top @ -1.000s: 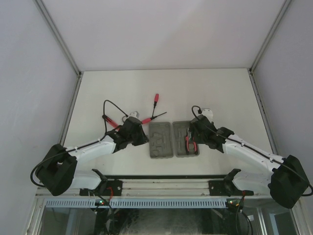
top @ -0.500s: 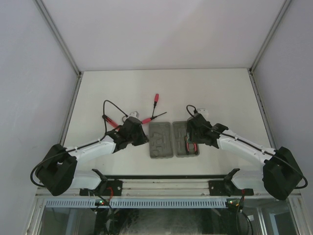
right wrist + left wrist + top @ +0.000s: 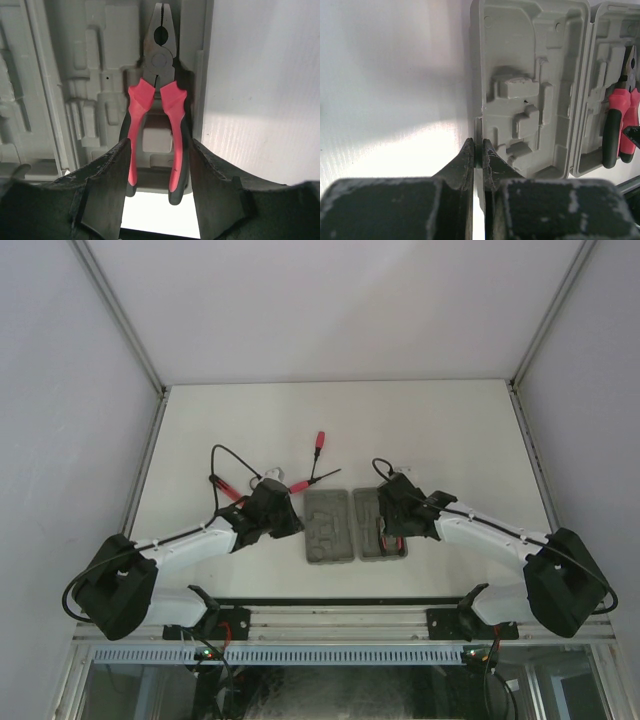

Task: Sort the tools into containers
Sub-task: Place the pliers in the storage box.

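Two fingers of the right gripper [image 3: 159, 150] stand part open astride the pliers [image 3: 159, 62], close against its red handles; whether they grip I cannot tell. The pliers lies in a recess at the right side of the right tray [image 3: 90, 75], so it should be pressed flat, then released straight upward. The left gripper [image 3: 478, 152] is pinched shut on the rim of the left tray [image 3: 520, 60], apparently steadying it. Loose screwdrivers [image 3: 319, 443] lie on the worktop [image 3: 430, 430] above the trays, one close beside the left arm.
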Motion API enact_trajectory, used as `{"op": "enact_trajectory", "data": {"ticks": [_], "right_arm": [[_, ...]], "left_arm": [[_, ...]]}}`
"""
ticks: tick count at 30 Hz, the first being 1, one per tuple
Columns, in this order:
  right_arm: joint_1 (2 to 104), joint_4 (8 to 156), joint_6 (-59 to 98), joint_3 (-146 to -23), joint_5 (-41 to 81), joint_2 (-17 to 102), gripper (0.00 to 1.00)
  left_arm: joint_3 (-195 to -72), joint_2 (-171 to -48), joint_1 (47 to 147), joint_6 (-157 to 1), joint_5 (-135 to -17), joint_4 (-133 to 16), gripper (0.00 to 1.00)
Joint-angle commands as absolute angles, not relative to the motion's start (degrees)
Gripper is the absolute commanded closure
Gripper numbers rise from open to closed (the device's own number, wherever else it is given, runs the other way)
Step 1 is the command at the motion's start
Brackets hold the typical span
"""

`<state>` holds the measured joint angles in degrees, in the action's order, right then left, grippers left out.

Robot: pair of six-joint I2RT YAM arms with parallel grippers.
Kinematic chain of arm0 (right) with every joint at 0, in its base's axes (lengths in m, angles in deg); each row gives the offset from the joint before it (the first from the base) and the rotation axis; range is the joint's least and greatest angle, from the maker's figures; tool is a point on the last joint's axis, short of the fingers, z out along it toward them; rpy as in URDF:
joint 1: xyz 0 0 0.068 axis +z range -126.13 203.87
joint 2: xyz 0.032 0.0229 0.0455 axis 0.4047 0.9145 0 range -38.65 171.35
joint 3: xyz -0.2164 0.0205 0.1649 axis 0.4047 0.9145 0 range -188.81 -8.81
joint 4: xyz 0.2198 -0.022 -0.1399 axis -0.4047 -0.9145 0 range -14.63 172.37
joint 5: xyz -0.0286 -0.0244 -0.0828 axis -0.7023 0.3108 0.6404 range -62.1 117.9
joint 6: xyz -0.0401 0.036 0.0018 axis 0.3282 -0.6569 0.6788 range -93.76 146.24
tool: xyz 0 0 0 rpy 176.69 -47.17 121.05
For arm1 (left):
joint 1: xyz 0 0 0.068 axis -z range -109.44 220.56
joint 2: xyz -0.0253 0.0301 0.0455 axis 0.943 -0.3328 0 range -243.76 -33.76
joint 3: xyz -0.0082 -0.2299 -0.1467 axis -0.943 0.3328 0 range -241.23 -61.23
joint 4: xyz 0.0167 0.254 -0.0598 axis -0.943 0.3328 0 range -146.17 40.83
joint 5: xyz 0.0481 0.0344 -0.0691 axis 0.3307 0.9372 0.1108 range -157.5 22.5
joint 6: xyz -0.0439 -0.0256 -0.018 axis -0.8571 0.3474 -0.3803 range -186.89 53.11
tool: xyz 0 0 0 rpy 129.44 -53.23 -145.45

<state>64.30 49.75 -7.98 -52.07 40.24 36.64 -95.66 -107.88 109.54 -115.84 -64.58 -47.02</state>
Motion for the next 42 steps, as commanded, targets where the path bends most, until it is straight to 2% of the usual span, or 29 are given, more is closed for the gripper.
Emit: {"op": "enact_trajectory", "data": {"ticks": [1, 18, 28, 42], "right_arm": [[65.08, 52.11, -6.82, -54.08, 39.68, 36.94, 0.51], [68.17, 47.81, -7.45, -57.53, 43.45, 34.11, 0.53], [67.98, 49.93, -7.0, -57.56, 41.87, 39.72, 0.53], [65.72, 54.75, -5.03, -57.66, 42.14, 43.45, 0.65]], "left_arm": [[-95.95, -106.35, 109.23, -116.55, -63.02, -47.51, 1.0], [-95.77, -105.49, 109.23, -117.25, -62.95, -47.38, 1.0], [-96.39, -105.5, 109.23, -117.16, -63.36, -46.82, 1.0], [-96.3, -105.25, 109.23, -117.17, -63.37, -46.56, 1.0]]}}
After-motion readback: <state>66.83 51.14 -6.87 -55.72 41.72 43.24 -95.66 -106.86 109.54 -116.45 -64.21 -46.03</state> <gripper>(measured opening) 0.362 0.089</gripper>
